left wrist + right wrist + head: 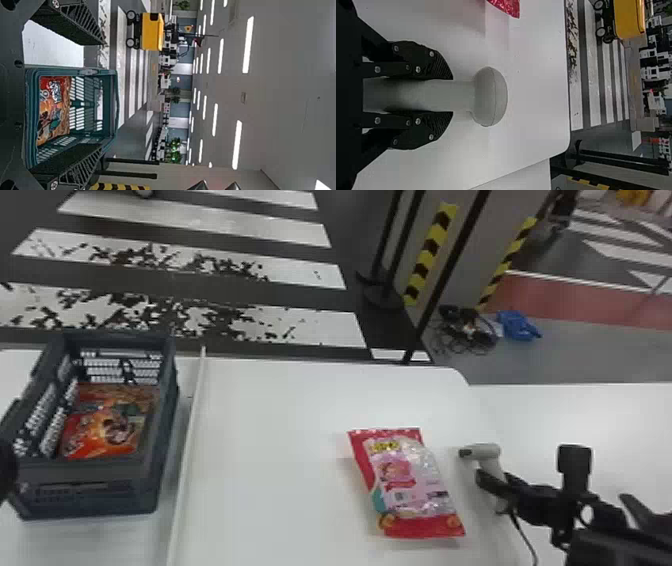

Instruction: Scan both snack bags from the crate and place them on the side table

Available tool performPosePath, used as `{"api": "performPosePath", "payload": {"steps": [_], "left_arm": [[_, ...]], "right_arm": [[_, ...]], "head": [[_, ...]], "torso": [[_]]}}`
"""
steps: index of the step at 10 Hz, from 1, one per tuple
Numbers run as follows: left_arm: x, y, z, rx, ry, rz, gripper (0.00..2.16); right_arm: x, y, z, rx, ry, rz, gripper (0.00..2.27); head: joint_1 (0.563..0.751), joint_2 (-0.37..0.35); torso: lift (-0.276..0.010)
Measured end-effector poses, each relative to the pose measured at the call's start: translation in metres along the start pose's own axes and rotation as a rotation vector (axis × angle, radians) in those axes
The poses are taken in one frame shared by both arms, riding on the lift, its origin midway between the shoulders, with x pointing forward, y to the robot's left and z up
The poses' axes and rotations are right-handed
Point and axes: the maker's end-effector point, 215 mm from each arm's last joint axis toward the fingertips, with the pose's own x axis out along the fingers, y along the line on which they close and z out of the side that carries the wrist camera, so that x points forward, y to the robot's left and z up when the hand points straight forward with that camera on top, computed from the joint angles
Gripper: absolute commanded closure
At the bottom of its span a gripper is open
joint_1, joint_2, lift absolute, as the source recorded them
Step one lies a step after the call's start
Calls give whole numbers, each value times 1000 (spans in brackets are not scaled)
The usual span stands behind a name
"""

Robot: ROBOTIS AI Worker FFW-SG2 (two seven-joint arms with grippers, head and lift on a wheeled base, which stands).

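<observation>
At the left edge of the head view, a dark part of the left claw (7, 470) stands beside the crate (90, 471). The left wrist view has that claw facing the crate, its fingers (75, 23) spread wide with nothing between the tips. The crate stands on the worktop (270, 470), and inside it lies red and orange snack packaging (107, 427); I cannot tell whether that is one bag or more.

Right of the crate runs a white raised strip (189, 440), and beyond it the pink-and-red snack bag (407, 485) lies flat on the worktop, printed side up.

Just right of this bag, the light grey scanner (485, 451) points its nose toward it. The right arm comes in from the lower right corner, with the right claw (494, 485) pinching the scanner's handle. A dark cord (524, 535) runs down from there.

The left wrist view looks out past the crate to a yellow wheeled cart (152, 31) and ceiling lights (248, 44). The right wrist view gives both fingers pressed against opposite sides of the handle, the scanner's rounded head beyond their tips, and a red corner of the bag nearby.
</observation>
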Motion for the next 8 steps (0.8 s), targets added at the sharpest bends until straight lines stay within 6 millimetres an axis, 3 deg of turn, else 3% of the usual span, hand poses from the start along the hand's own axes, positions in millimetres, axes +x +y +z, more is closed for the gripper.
{"api": "performPosePath", "payload": {"steps": [3, 5, 8], "left_arm": [[0, 0, 1, 2, -1, -1, 76], [1, 0, 4, 4, -6, -3, 76], [1, 0, 3, 5, -3, -4, 76]], "right_arm": [[-17, 9, 22, 23, -39, -29, 2240], [-37, 37, 29, 52, -44, -31, 2240], [-75, 60, 38, 65, 0, -37, 2240]], "head": [[695, -278], [695, -258], [695, -234]], "torso": [[-98], [-98], [-98]]}}
